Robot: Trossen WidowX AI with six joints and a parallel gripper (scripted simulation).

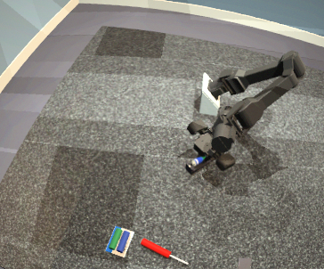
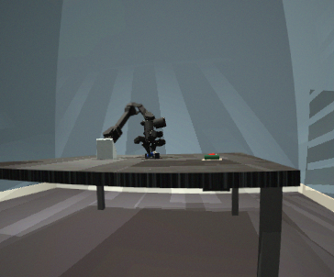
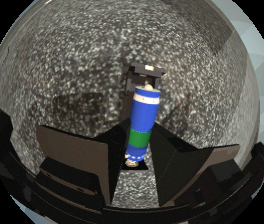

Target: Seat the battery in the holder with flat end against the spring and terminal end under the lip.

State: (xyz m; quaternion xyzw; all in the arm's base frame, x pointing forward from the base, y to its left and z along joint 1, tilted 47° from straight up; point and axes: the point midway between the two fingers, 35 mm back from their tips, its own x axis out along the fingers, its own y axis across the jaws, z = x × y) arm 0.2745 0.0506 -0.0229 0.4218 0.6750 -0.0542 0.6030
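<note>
The battery (image 3: pixel 145 114) (image 1: pixel 198 160) is blue with a green band and a pale ring near its terminal end. It lies lengthwise over the black holder (image 3: pixel 147 70) (image 1: pixel 189 168), slightly skewed to it in the wrist view. Its terminal end points at the lip end and shows uncovered, short of the lip. Its flat end is at the spring (image 3: pixel 131 162), which shows only in part. My gripper (image 3: pixel 140 124) (image 1: pixel 205 157) is shut on the battery around its lower half. The fingers hide much of the holder's sides. How deep the battery sits is unclear.
A white block (image 1: pixel 210 103) (image 2: pixel 105 149) stands beside the arm's base. A small tray (image 1: pixel 129 238) with a green and a blue cylinder lies near the front, with a red screwdriver (image 1: pixel 156 248) to its right.
</note>
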